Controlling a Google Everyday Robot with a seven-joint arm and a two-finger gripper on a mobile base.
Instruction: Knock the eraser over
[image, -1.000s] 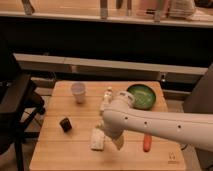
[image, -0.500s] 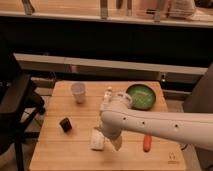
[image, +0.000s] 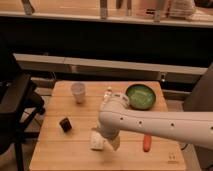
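The eraser (image: 65, 124), a small dark stubby block, stands upright on the left part of the wooden table (image: 55, 155). My white arm reaches in from the right. Its gripper (image: 111, 141) hangs low over the table's middle, right beside a flat pale pad (image: 97, 141) and about a hand's width to the right of the eraser. One pale finger (image: 116, 144) pokes out below the wrist, and the rest is hidden behind the arm. Nothing is held and the gripper is open.
A white cup (image: 78, 92) stands behind the eraser. A green bowl (image: 140, 96) sits at the back right, with a small whitish item (image: 108, 93) beside it. An orange-red stick (image: 146, 143) lies in front of the arm. A dark chair (image: 17, 107) stands to the table's left.
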